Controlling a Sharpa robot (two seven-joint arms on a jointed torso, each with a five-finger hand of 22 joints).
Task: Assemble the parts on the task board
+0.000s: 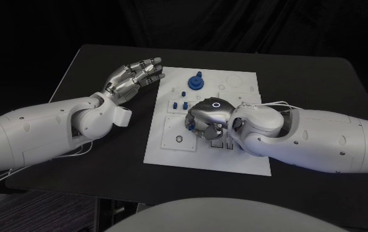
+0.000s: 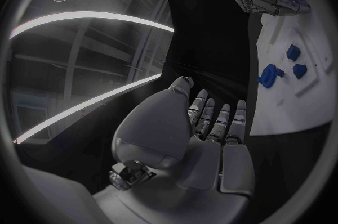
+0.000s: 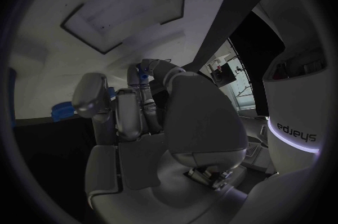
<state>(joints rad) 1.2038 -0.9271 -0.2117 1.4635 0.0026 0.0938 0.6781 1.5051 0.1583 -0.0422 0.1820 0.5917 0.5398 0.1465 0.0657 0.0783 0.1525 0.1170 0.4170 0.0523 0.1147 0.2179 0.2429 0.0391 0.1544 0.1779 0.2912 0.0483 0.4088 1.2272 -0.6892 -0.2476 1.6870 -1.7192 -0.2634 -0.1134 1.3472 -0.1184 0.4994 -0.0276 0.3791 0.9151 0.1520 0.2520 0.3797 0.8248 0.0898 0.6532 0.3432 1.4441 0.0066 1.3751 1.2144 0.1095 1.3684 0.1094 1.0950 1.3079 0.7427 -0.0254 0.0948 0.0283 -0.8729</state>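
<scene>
The white board (image 1: pixel 207 152) lies mid-table with blue parts (image 1: pixel 197 82) near its far edge. My right hand (image 1: pixel 207 119) curls over its middle, seemingly pinching a small blue piece (image 3: pixel 143 73). My left hand (image 1: pixel 136 76) hovers beside its left edge, fingers apart, empty

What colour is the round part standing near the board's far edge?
Blue; the round part on the white task board shows best in the head view.
</scene>
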